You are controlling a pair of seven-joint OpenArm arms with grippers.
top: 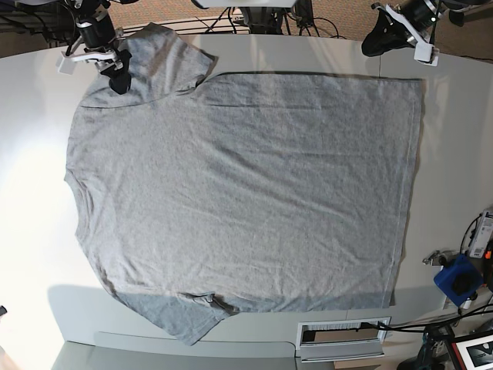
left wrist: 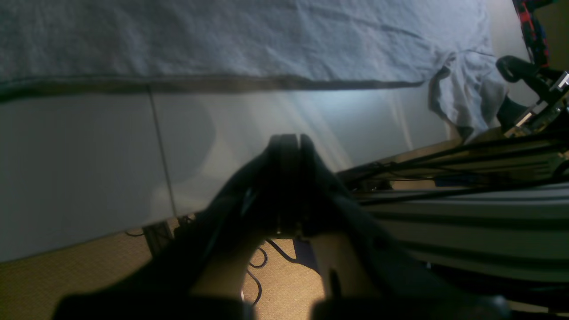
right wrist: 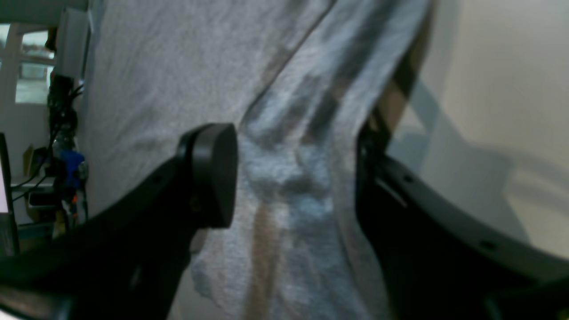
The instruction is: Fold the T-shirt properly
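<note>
The grey T-shirt (top: pixel 246 185) lies spread flat on the white table (top: pixel 31 231), plain side up, collar toward the left and hem toward the right. My right gripper (top: pixel 118 81) is at the far left sleeve. In the right wrist view it (right wrist: pixel 293 178) stands open, its fingers (right wrist: pixel 213 173) on either side of bunched sleeve cloth (right wrist: pixel 284 146), without pinching it. My left gripper (top: pixel 377 38) hovers beyond the far right corner of the shirt. In the left wrist view it (left wrist: pixel 289 142) is shut and empty, apart from the hem (left wrist: pixel 222 82).
A blue object (top: pixel 461 281) and cables sit off the table's right edge. A white labelled box (top: pixel 343 335) lies at the near edge. Metal frame rails and cables (left wrist: pixel 466 209) run beside the left gripper, at the table's far edge.
</note>
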